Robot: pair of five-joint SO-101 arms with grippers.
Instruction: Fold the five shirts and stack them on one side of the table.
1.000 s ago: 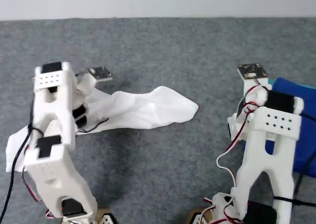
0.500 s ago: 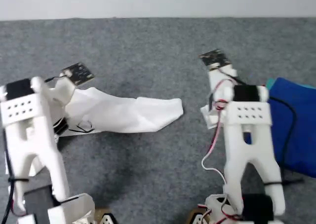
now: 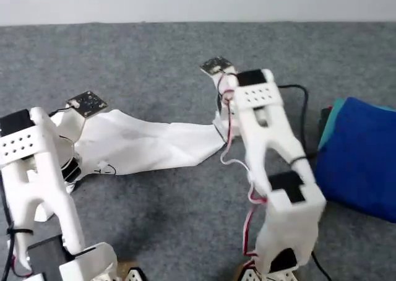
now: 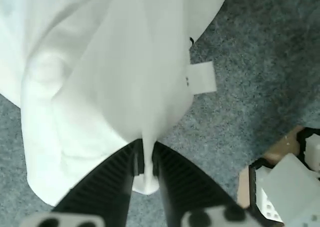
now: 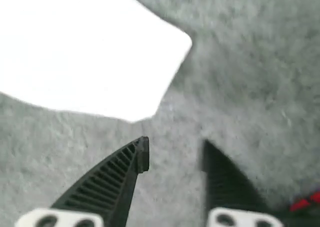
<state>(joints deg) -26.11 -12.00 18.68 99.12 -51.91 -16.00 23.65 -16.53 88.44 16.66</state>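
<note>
Shirt: white, strung out between both tools
Left tool: pinched on its edge
Right tool: spread wide, just beside other end

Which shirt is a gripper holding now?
The white shirt: the left gripper has its jaws shut on a fold of it. The blue shirt lies folded apart, with no gripper on it.

Tool pinches white shirt over grey table.

Left gripper: jaws clamped on a fold of white shirt. Right gripper: jaws parted, holding nothing. Right arm angled inward toward the left arm.
</note>
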